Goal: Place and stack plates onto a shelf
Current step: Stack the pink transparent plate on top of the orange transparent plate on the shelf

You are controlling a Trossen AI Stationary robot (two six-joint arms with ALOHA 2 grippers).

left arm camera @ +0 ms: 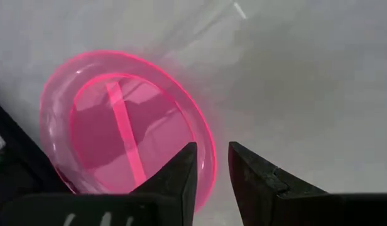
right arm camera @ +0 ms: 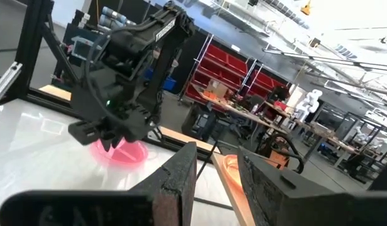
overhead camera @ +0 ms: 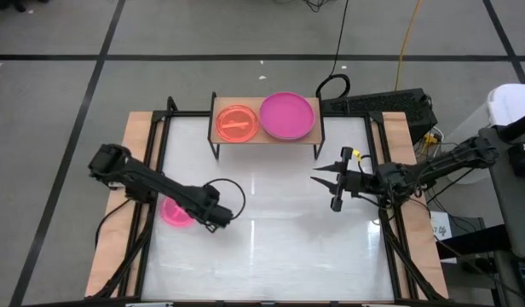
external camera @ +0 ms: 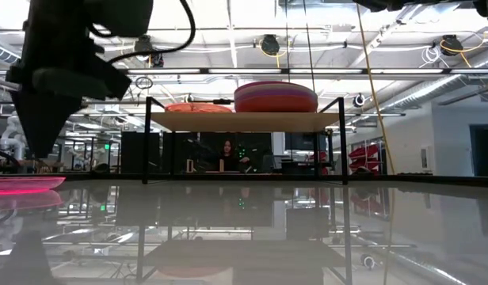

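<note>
A small translucent pink divided plate [overhead camera: 173, 212] [left arm camera: 127, 125] lies flat on the white table at its left side, also showing in the low view [external camera: 22, 184]. My left gripper [overhead camera: 200, 218] [left arm camera: 212, 166] is open, pointing down over the plate's right rim, one finger over the inside and one outside. In the low view its fingers [external camera: 40, 146] end a little above the plate. The wooden shelf [overhead camera: 267, 139] [external camera: 244, 120] carries an orange divided plate [overhead camera: 237, 124] and a stack topped by a magenta plate [overhead camera: 286, 115] [external camera: 276, 96]. My right gripper [overhead camera: 332, 189] [right arm camera: 215, 169] hangs open above the table's right half.
The shelf stands on black legs [overhead camera: 215, 150] at the table's far edge. A black frame rail [overhead camera: 152, 170] runs along the table's left side close to the pink plate. Bare white tabletop [overhead camera: 271, 230] lies between the two arms. A person [external camera: 226, 150] shows far behind the table.
</note>
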